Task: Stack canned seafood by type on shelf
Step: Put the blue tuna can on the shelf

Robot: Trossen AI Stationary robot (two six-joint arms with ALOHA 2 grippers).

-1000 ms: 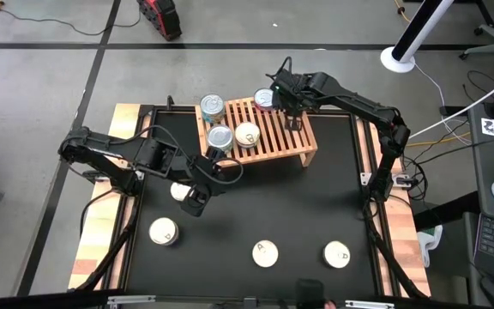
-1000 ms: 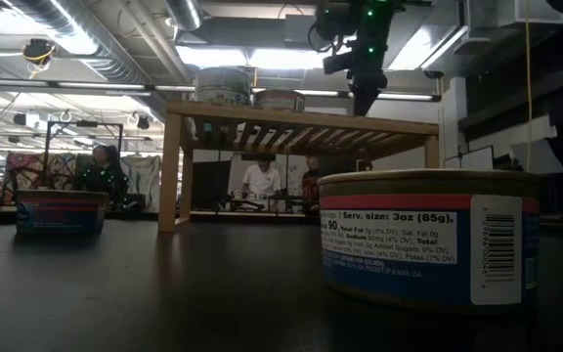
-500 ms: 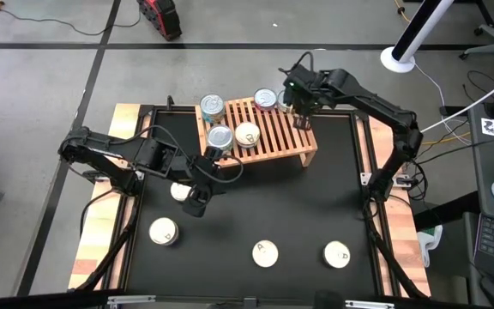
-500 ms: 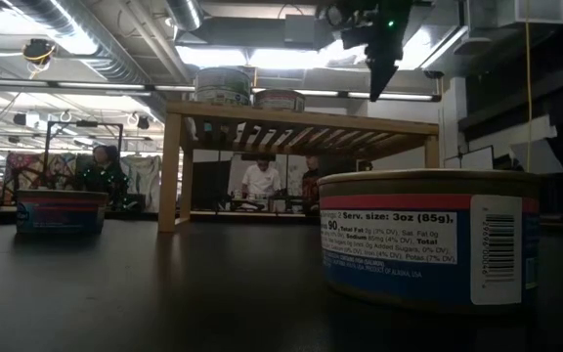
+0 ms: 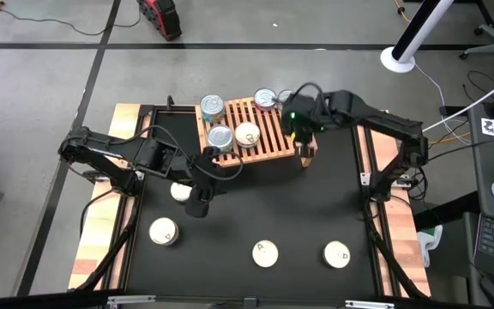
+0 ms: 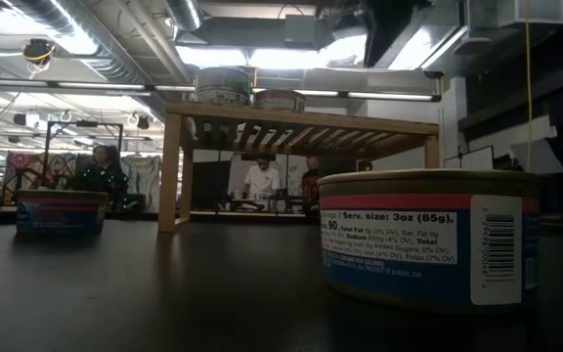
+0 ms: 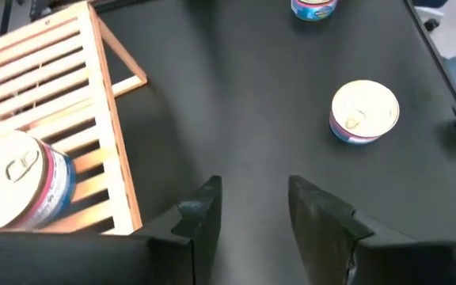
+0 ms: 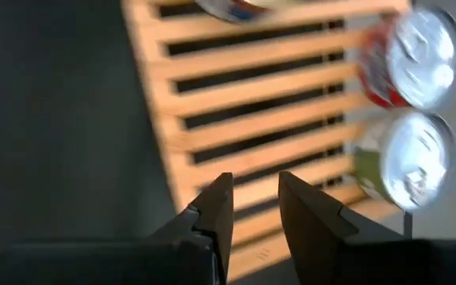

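The light-wood slatted shelf [image 5: 260,129] stands at the table's far side on its short legs. On its slats are silver-lidded tins [image 5: 212,106], [image 5: 220,137], [image 5: 266,98] and a white-lidded tin [image 5: 247,134]. Several white-lidded tins rest flat on the black tabletop [image 5: 179,190], [image 5: 163,230], [image 5: 265,252], [image 5: 337,254]. My right gripper [image 5: 303,146] [image 8: 252,207] hovers open and empty over the shelf's right end. My left gripper [image 5: 200,199] [image 7: 248,210] hangs open and empty above the table, near the shelf's near-left corner. In the right wrist view, a red-labelled tin [image 8: 414,59] and a green-labelled tin [image 8: 406,158] show by the shelf's far edge.
Wooden rails [image 5: 101,215] run along both table sides. In the low view a blue-and-red tin [image 6: 428,240] stands close to the camera and another tin [image 6: 62,210] stands at the left. People show in the room behind. Bare black tabletop lies right of and before the shelf.
My right gripper has moved from above the shelf's far right part toward the table's near edge, along the shelf's right end, and still shows in the low view at the top. The tins and my left arm have stayed where they were.
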